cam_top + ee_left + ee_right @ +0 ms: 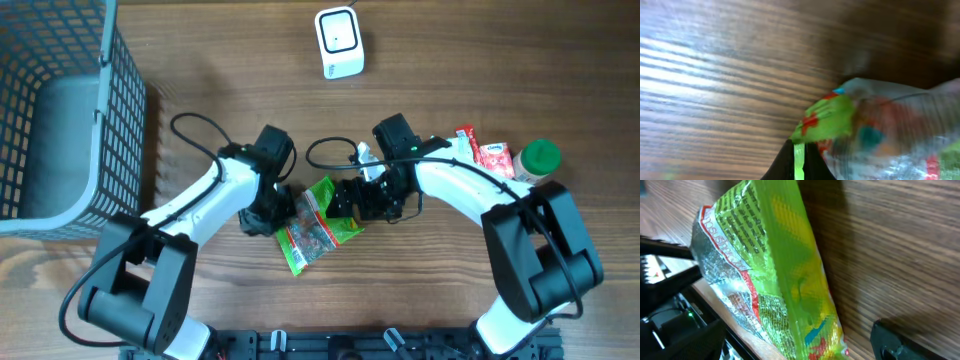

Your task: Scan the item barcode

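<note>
Left claw (272,212) clamped on edge of green crinkly plastic snack packet (318,228), propping it up; right claw (365,198) spread apart astride it, likely for handover.

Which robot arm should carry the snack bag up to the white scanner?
Left. The left pincer is shut on the green snack bag, while the right pincer stands open beside it. The scanner sits farther up the table.

There are two robot arms (205,195) (465,180), one grey mesh basket (110,110), one white barcode scanner (339,42), one green snack bag (320,235), two red-and-white packets (492,158) and one green-capped bottle (540,160).
</note>
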Action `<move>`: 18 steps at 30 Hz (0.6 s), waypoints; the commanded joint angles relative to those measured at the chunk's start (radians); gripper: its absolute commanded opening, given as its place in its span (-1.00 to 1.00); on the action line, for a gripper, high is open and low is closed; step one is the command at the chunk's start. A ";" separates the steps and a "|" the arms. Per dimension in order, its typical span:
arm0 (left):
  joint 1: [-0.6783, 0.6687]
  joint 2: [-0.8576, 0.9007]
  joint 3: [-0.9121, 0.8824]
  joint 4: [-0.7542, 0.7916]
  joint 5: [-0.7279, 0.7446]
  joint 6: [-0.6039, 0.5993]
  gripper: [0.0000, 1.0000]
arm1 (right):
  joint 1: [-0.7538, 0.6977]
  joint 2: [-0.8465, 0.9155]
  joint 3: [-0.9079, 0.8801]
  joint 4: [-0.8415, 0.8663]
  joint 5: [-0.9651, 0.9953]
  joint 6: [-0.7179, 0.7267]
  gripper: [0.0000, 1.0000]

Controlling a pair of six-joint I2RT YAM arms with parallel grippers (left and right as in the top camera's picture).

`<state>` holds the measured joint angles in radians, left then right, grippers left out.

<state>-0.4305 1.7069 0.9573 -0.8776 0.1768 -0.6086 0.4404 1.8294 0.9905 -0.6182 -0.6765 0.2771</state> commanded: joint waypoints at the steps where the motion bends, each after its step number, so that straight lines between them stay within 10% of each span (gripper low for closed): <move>1: -0.007 -0.007 -0.068 0.065 -0.003 -0.055 -0.92 | 0.029 0.007 -0.076 0.046 0.021 0.050 0.88; 10: -0.010 -0.007 -0.076 0.081 -0.002 -0.055 -0.92 | 0.231 0.007 -0.150 0.409 -0.056 0.270 0.39; 11: -0.010 -0.007 -0.076 0.082 -0.003 -0.055 -0.92 | 0.233 0.007 -0.150 0.409 -0.057 0.274 0.17; 12: -0.010 -0.007 -0.076 0.089 -0.002 -0.054 -0.92 | 0.233 0.007 -0.150 0.413 -0.058 0.272 -0.63; 13: -0.010 -0.007 -0.074 0.097 -0.003 -0.053 -0.92 | 0.233 0.006 -0.150 0.414 -0.058 0.272 -0.91; 18: 0.081 -0.107 0.063 0.037 -0.111 0.043 -0.92 | 0.172 -0.109 -0.137 0.387 -0.082 0.053 -0.92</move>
<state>-0.4118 1.6901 0.9180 -0.8352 0.1402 -0.6342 0.6540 1.8107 0.8455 -0.2134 -0.7452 0.4782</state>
